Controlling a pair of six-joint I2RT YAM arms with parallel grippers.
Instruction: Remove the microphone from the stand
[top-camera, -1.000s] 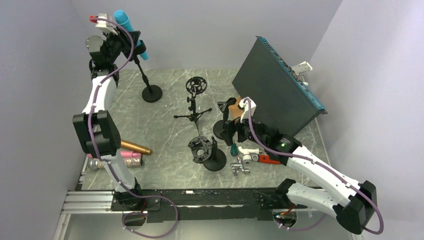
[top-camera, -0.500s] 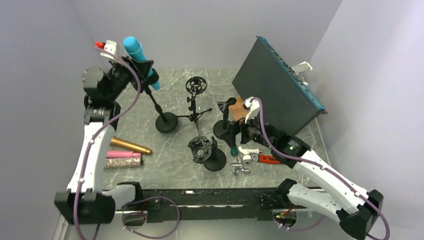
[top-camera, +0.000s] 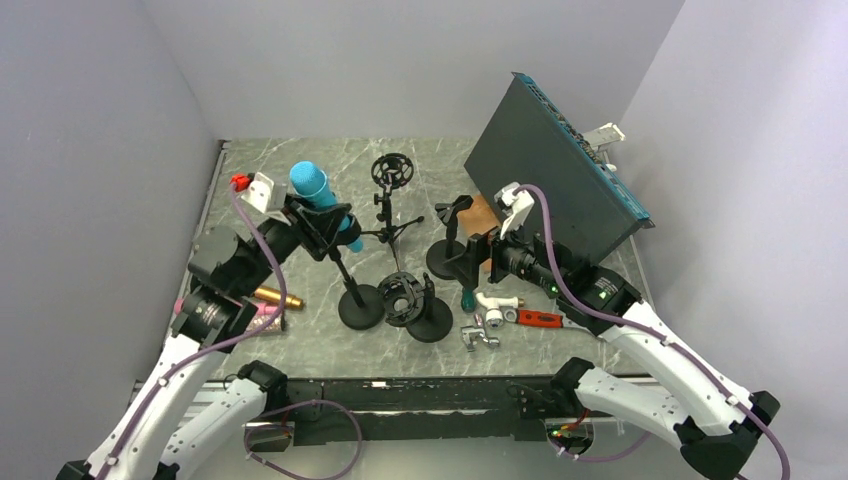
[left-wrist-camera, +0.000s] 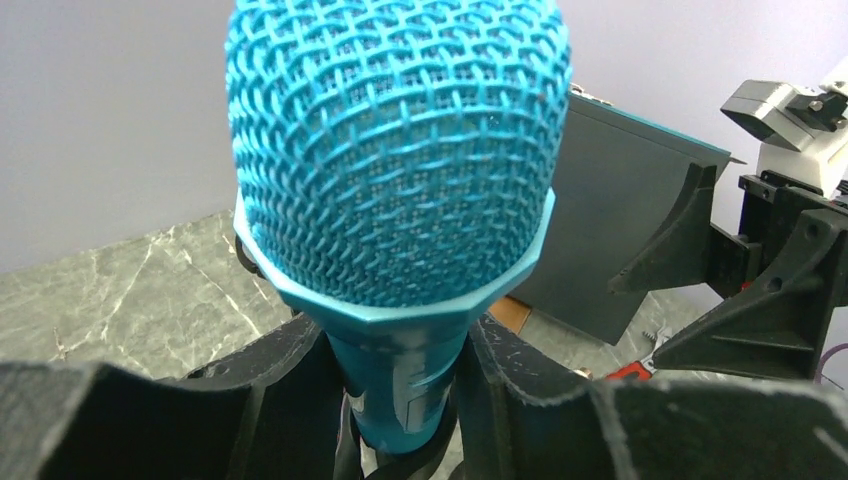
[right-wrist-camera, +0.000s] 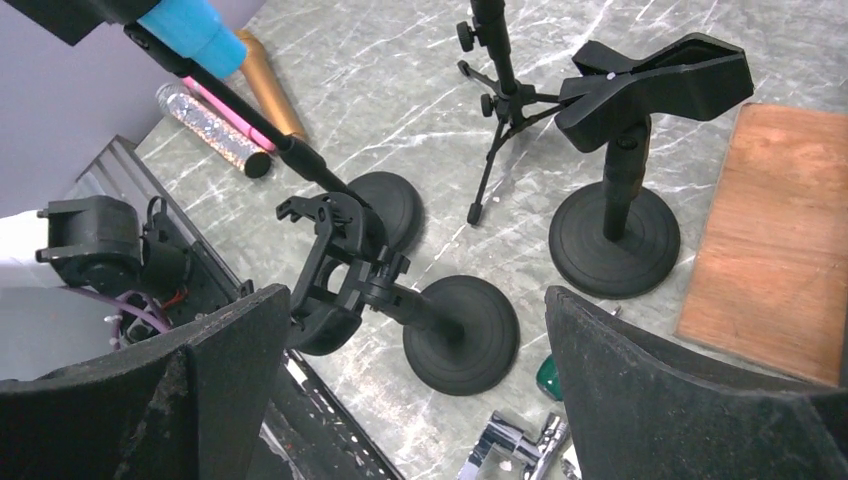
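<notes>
Pinching microphone (left-wrist-camera: 398, 180) between left jaws

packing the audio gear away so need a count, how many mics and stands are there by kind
microphones: 4 (blue microphone, gold, pink, silver glitter)
round-base stands: 3 (blue microphone's stand, clamp stand, clip stand)
tripod stands: 1
total: 8
</notes>
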